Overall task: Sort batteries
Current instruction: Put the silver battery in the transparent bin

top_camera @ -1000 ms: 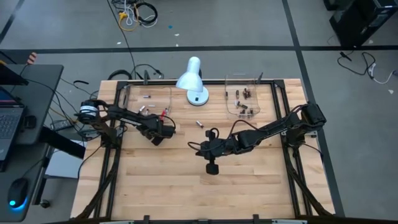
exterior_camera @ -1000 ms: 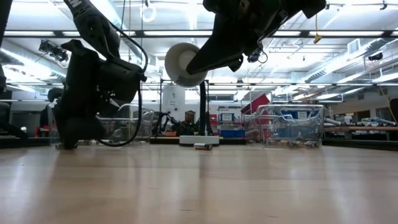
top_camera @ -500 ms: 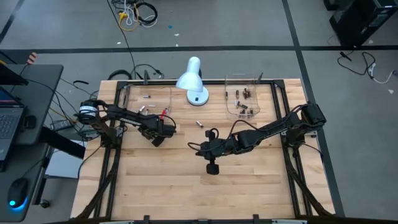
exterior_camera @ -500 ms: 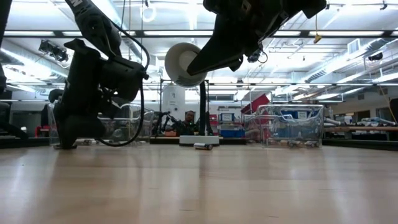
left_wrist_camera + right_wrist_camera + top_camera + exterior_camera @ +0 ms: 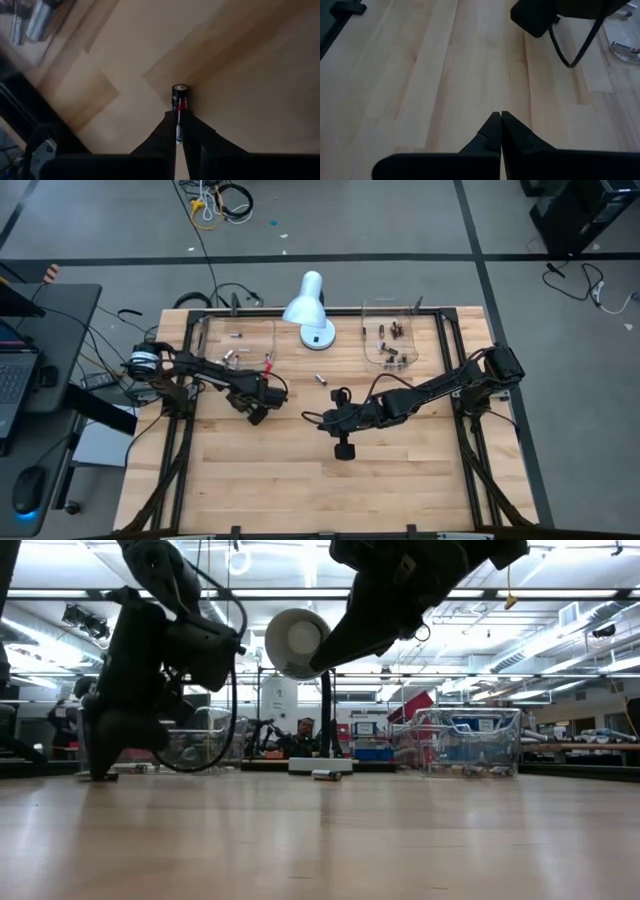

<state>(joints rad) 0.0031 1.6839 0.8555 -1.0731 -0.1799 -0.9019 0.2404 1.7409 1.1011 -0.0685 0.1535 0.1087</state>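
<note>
Left gripper [image 5: 178, 131] clamps battery [image 5: 179, 95], tip protruding | battery's lower body hidden by fingers | right gripper [image 5: 499, 131] closed, empty

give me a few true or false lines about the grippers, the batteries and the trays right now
1. The left gripper is shut on a battery. True.
2. The right gripper holds a battery. False: it is shut with nothing between its fingers, above bare table.
3. One battery lies loose on the table in front of the lamp. True.
4. The right tray is empty. False: it holds several batteries.
5. The left tray holds more batteries than the right one. False: it holds only a few.
</note>
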